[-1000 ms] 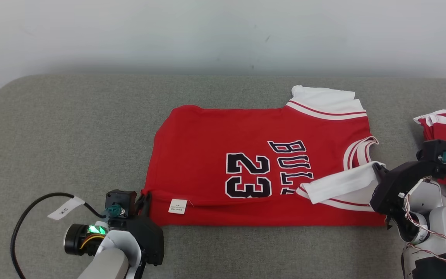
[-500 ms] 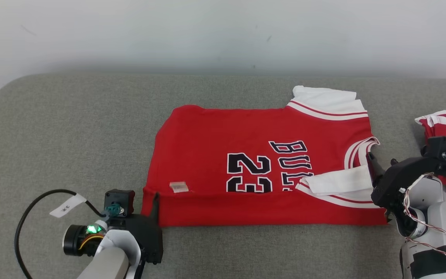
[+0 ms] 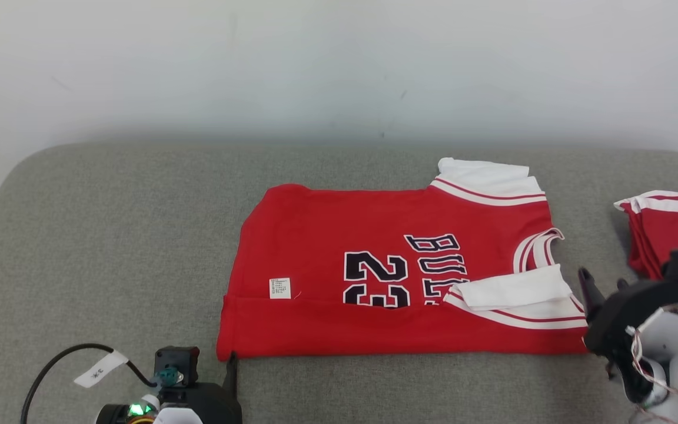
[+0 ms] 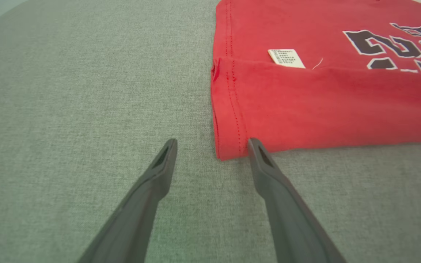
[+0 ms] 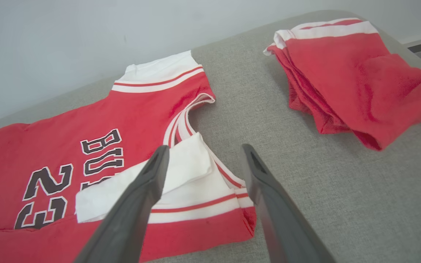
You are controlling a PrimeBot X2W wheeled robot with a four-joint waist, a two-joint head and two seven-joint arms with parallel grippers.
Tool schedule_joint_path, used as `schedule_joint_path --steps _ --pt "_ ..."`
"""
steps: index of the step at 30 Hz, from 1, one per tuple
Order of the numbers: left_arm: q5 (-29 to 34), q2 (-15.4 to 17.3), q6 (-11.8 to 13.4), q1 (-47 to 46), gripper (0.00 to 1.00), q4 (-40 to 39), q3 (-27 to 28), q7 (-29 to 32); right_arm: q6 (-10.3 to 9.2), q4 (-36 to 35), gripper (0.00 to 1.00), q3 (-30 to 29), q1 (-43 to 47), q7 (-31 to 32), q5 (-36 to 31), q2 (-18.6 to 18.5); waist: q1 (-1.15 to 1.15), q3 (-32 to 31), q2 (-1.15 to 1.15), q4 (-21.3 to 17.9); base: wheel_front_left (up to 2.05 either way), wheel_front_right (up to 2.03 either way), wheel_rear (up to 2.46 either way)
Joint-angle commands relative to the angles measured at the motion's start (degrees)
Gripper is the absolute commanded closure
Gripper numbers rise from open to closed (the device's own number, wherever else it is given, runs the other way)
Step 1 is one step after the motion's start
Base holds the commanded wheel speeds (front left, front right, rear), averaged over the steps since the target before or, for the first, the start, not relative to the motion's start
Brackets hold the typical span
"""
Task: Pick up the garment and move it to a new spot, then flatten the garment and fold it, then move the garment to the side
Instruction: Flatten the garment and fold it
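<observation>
Red shirt [image 3: 374,235] lies flat in the middle of the grey table [image 3: 109,235]. Its near edge is folded over part of the no. 23, w/ a white sleeve [image 3: 515,291] on top. L hand [image 4: 212,142] is wide open & holds nothing, right at the shirt's corner. R hand [image 5: 205,147] is open too & empty, just over the white sleeve. Pile of red clothes [image 3: 665,229] sits apart on the right.

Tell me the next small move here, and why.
Probably reach both arms to the near corners of the jersey for the second fold. The near strip already lies folded over part of the number, and the left gripper and right gripper stand open at the near corners, holding nothing.
</observation>
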Motion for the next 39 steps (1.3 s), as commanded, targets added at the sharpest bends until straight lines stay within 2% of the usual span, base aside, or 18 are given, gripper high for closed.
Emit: schedule_joint_path --steps 1,6,15,26,32,33,34,35,36,37,38,39 --pt "-0.1 0.3 0.4 1.0 0.0 -0.4 0.0 0.2 0.14 -0.6 0.0 -0.5 1.5 0.5 -0.6 0.0 0.01 -1.0 0.0 -0.3 0.0 0.0 0.0" --pt "-0.6 0.5 1.7 1.6 0.0 -1.6 -0.1 1.4 0.14 -1.3 0.0 -1.9 4.9 1.9 -1.4 0.2 0.01 -1.4 0.0 -0.9 0.0 0.0 0.0" --pt "-0.3 -0.4 3.9 -2.8 0.0 -2.2 0.1 3.5 0.14 5.1 0.0 -2.8 1.9 1.5 -2.2 0.2 0.01 2.2 0.0 -1.0 0.0 0.0 0.0" --pt "-0.7 -2.3 3.5 -4.5 0.0 0.7 -1.1 4.1 0.14 14.8 0.0 -5.6 -3.5 -0.2 -5.0 0.2 0.01 5.7 0.0 -0.2 0.0 0.0 0.0" --pt "-1.7 -3.2 3.4 -4.9 0.0 3.7 -1.3 5.8 0.09 20.2 0.0 -6.3 -4.4 2.2 -6.1 0.4 0.01 6.1 0.0 0.0 0.0 0.0 0.0" --pt "-1.9 -3.2 3.3 -4.8 0.33 4.1 -1.3 6.2 0.09 20.8 0.0 -6.0 -4.4 2.5 -5.9 0.4 0.01 6.1 0.0 -0.1 0.0 0.0 0.0" --pt "-2.2 -3.3 3.0 -4.7 0.53 4.5 -1.3 6.4 0.09 21.4 0.0 -5.7 -4.4 3.0 -5.5 0.5 0.01 6.0 0.0 -0.1 0.0 0.0 0.0" --pt "-2.2 -3.3 3.0 -4.7 0.53 4.5 -1.3 6.4 0.09 21.4 0.0 -5.7 -4.4 3.0 -5.5 0.5 0.01 6.0 0.0 -0.1 0.0 0.0 0.0" --pt "-2.4 -3.4 2.7 -4.6 0.79 4.8 -1.5 6.8 0.09 21.8 0.09 -5.5 -4.5 3.3 -5.1 0.6 0.01 6.0 0.0 -0.1 0.0 0.0 0.0" --pt "-2.6 -3.5 2.5 -4.4 1.0 5.1 -1.7 7.1 0.09 22.1 0.71 -5.3 -4.4 3.3 -4.9 0.7 0.01 5.9 0.0 -0.2 0.0 0.0 0.0" --pt "-2.8 -3.6 2.2 -4.2 1.0 5.4 -1.8 7.5 0.09 22.3 0.93 -5.1 -4.5 3.4 -4.7 0.7 0.01 5.8 0.0 -0.2 0.0 0.0 0.0" --pt "-2.9 -3.7 1.9 -4.2 1.0 5.6 -1.8 7.8 0.09 22.4 1.0 -4.8 -4.4 3.4 -4.5 0.7 0.01 5.8 0.0 -0.2 0.0 0.0 0.0"
